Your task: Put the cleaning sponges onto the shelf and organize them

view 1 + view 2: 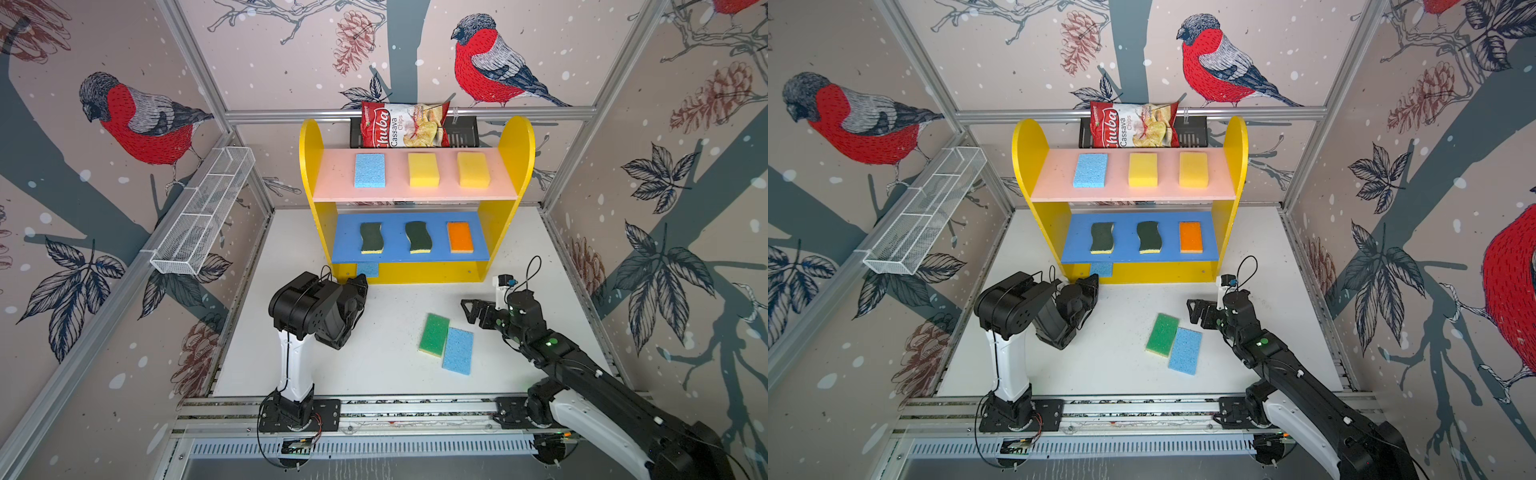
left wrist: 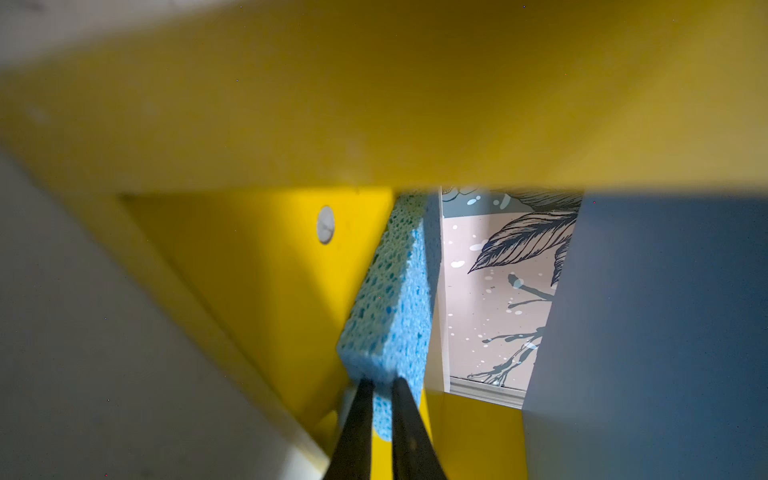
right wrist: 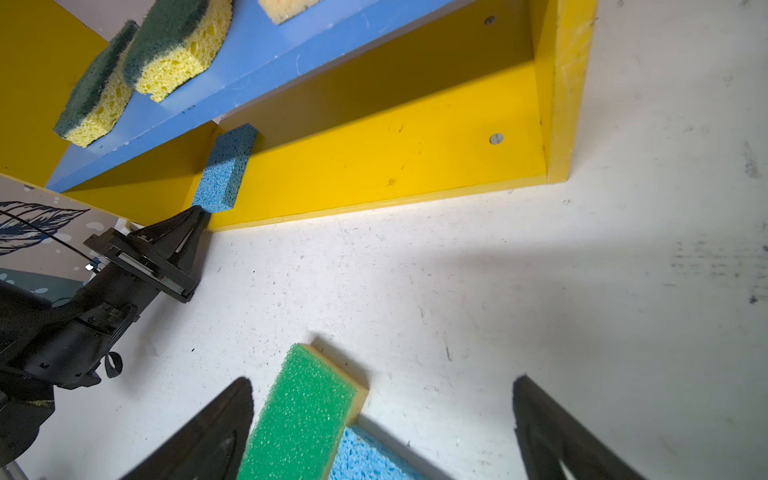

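One blue sponge (image 3: 224,166) pinched by L gripper (image 3: 202,212) at shelf base (image 3: 374,174); R gripper (image 3: 382,379) spread.

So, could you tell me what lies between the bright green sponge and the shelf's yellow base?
Nothing: only bare white table separates the bright green sponge from the shelf's yellow base, clearest in the right wrist view.

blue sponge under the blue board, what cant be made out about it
- Both top views: the blue board hides most of the light blue sponge; only a corner shows.
- Both top views: the arm's own wrist hides the left gripper tips.
- Left wrist view: blurred shelf panel; whether the sponge is set down, cannot tell.
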`<state>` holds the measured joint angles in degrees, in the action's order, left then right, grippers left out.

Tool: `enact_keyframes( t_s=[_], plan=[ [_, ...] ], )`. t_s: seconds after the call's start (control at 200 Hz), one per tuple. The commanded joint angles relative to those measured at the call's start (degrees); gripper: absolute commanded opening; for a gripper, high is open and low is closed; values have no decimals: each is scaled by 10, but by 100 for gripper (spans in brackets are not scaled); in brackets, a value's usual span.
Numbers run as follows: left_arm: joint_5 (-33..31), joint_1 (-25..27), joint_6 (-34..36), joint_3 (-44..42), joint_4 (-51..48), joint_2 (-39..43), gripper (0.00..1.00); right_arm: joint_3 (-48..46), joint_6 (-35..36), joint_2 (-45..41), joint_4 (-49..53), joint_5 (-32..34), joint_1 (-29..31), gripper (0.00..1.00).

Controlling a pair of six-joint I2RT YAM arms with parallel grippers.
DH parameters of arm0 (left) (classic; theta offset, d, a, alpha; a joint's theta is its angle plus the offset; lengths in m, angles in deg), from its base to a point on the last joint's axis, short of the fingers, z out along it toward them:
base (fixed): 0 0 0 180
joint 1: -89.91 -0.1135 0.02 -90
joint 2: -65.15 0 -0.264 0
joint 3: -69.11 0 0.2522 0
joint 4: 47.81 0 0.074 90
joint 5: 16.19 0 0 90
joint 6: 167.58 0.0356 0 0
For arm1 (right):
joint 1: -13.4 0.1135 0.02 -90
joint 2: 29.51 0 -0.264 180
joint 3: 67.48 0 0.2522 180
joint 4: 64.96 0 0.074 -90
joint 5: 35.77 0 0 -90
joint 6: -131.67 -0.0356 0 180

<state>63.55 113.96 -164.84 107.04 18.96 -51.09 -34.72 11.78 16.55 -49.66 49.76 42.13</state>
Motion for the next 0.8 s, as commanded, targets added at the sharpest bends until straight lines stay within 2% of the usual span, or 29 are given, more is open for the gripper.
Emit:
enact_keyframes(
  t_s=[0.0, 0.795],
  plan=[
    [-6, -2, 12, -2, -86, -6, 13, 2, 4, 1, -8, -1, -1, 97],
    [16, -2, 42, -66, -90, 60, 16, 16, -16, 1, 28, 10, -3, 97]
  ],
)
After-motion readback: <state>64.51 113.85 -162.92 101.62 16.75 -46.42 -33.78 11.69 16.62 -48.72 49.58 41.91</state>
